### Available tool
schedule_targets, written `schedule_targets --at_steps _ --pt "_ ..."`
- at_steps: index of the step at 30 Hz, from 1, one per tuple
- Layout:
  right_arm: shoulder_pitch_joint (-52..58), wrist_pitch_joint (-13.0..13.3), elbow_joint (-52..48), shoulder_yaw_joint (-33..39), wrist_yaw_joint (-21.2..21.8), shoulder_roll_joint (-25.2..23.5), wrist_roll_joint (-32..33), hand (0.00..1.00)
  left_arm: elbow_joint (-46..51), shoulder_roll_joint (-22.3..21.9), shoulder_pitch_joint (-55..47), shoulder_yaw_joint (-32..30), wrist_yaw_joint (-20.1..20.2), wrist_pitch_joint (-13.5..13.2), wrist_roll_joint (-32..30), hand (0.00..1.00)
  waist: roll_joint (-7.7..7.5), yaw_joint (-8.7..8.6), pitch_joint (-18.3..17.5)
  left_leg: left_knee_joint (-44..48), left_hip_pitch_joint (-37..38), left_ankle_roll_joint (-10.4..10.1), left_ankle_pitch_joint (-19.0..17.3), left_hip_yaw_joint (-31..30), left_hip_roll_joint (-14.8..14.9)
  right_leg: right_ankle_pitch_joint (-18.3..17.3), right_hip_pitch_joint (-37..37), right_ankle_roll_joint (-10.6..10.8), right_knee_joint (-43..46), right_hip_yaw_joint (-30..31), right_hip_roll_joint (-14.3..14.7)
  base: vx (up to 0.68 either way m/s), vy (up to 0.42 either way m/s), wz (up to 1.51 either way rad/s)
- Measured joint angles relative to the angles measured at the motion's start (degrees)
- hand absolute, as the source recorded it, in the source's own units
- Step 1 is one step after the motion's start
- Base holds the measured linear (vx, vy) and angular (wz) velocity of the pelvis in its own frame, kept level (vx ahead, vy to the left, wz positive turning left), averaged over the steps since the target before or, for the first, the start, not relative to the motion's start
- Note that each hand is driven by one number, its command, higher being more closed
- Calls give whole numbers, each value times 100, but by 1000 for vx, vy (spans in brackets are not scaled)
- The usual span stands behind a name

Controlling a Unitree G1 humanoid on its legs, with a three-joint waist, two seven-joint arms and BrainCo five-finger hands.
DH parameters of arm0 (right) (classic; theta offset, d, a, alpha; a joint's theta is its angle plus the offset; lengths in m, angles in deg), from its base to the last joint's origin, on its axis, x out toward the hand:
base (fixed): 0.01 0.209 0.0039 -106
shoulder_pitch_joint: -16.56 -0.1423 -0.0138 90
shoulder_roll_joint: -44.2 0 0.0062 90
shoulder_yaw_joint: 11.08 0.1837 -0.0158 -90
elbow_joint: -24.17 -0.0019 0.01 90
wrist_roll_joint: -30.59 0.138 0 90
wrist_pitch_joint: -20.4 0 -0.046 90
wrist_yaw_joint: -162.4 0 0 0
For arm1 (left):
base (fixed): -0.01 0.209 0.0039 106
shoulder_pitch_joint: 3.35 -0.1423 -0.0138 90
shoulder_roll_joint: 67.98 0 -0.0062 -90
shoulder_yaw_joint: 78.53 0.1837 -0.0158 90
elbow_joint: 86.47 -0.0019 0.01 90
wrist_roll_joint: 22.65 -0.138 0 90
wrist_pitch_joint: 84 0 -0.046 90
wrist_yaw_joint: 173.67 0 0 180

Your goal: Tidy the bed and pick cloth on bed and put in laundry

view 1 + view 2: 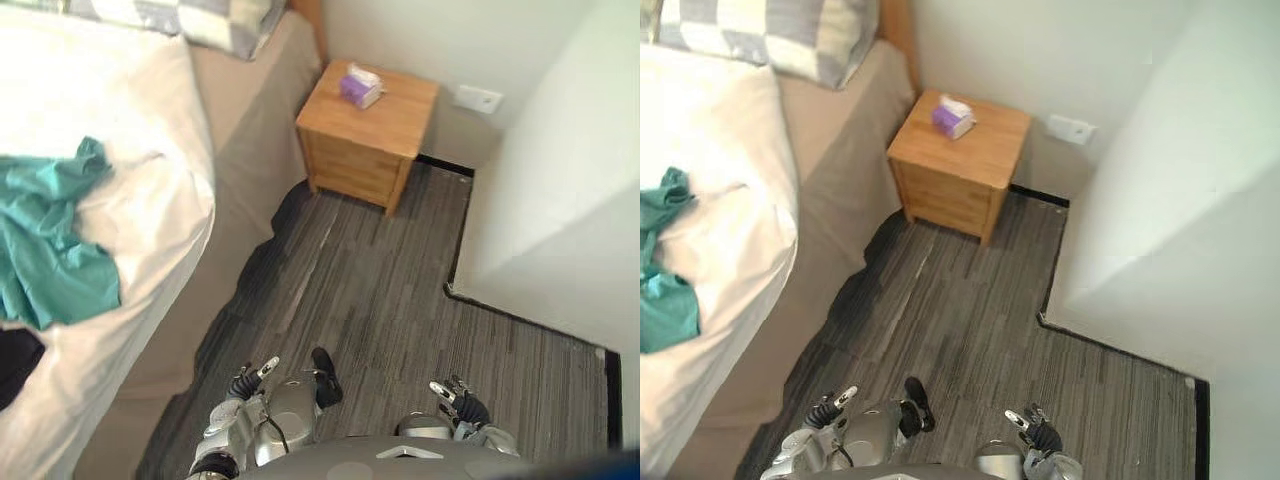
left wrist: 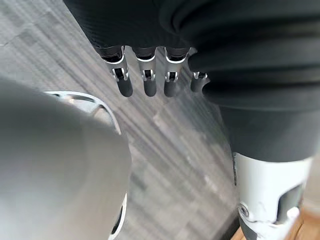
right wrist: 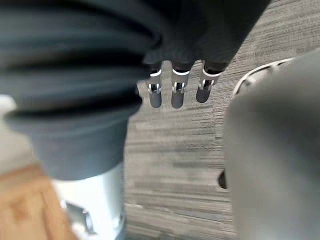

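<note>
Grey striped carpet floor next to white-duvet bed: crumpled teal cloth lies on duvet near its edge, well apart from left hand & right hand, both low over carpet, fingers straight, holding nothing.

Wooden nightstand on grey carpet

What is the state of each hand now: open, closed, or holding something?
Left hand: open, holding nothing.
Right hand: open, holding nothing.
</note>
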Motion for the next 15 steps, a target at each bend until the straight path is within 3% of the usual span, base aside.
schedule_targets --at_steps 2,3,4,6,7,8,10,11,12,14,15 --pt "-130 9 12 -105 6 6 -5 0 -12 26 -32 -9 -1 6 55 0 3 98 -20 -297 256 11 -79 39 -141 160 20 86 264 23 -48 207 75 31" --pt "-227 2 59 -83 3 29 -15 0 -51 -28 -84 -5 -9 42 83 0 110 99 -77 -590 464 18 -301 -37 -248 64 -233 202 1069 61 -147 227 82 53" --pt "-248 -5 78 -62 0 36 -50 0 -117 -32 -99 4 -34 133 81 0 161 81 -121 -862 664 189 -503 -255 -399 -28 -675 264 2403 89 -400 234 73 71" --pt "-213 -38 78 -40 28 -2 1 0 -142 40 -97 51 -64 164 26 0 -31 10 -123 -1008 949 267 -587 -713 -766 235 -1438 42 4369 428 -875 258 -7 129" --pt "-230 17 65 -19 42 27 -3 0 -221 87 -91 73 -72 164 24 0 -87 -72 -111 -1034 1112 330 -632 -1111 -888 -100 -1810 -2 5122 597 -872 308 -45 154" --pt "-231 40 60 -20 60 50 -3 0 -220 94 -91 78 -85 161 27 0 -73 -82 -104 -1039 1197 365 -662 -1291 -904 -273 -1987 -96 5311 652 -822 348 -61 159" --pt "-211 122 5 -15 135 138 0 0 -218 135 -141 206 -106 74 34 0 53 -101 -37 -1107 1609 388 -755 -1990 -884 -883 -2552 -218 5116 703 -483 455 -115 154" --pt "-221 131 -8 -18 165 145 0 0 -218 143 -160 241 -110 63 36 0 77 -103 -41 -1107 1691 406 -767 -2148 -846 -994 -2684 -278 4835 736 -370 432 -168 154" --pt "-223 140 -52 -24 214 146 -2 0 -214 146 -196 289 -103 44 39 0 140 -95 -80 -1097 1755 340 -817 -2467 -744 -1063 -2901 -318 4010 902 -93 269 -141 126" --pt "-226 147 -110 -69 263 102 -3 0 -202 139 -243 337 -95 41 48 0 181 -101 -133 -1084 1787 206 -891 -3032 -618 -860 -3184 -309 2410 1492 361 372 -245 161" --pt "-241 187 -139 -97 283 85 -3 0 -193 143 -242 339 -102 41 43 0 179 -100 -134 -1043 1783 99 -955 -3386 -574 -466 -3306 -347 1512 2010 527 406 -321 164"
